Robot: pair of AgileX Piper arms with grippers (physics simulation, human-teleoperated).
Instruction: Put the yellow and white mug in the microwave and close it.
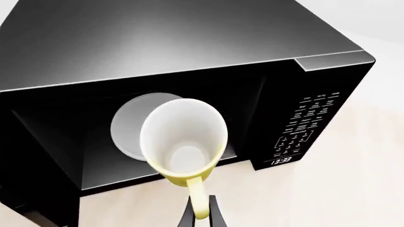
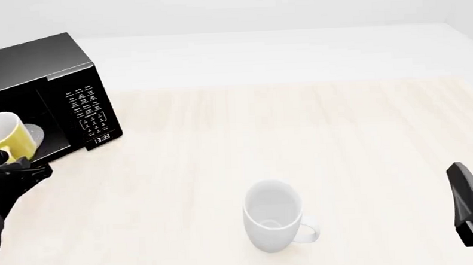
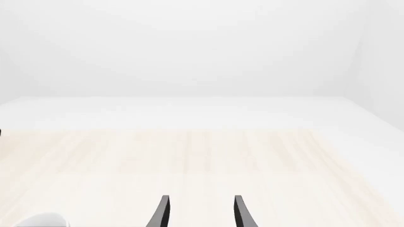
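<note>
Front view: left gripper (image 1: 200, 215) pinching yellow and white mug (image 2: 7, 138) by handle at microwave (image 2: 34, 69) mouth, 9 o'clock; placing, door-closing remain. Right gripper (image 3: 199, 210) spread, idle.

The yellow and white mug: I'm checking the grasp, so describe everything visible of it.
The small glossy yellow and white mug, yellow outside and white inside, is empty and roughly upright, mouth up toward the wrist camera. The left gripper pinches its yellow loop handle, holding it in the air before the black microwave's open cavity.
</note>
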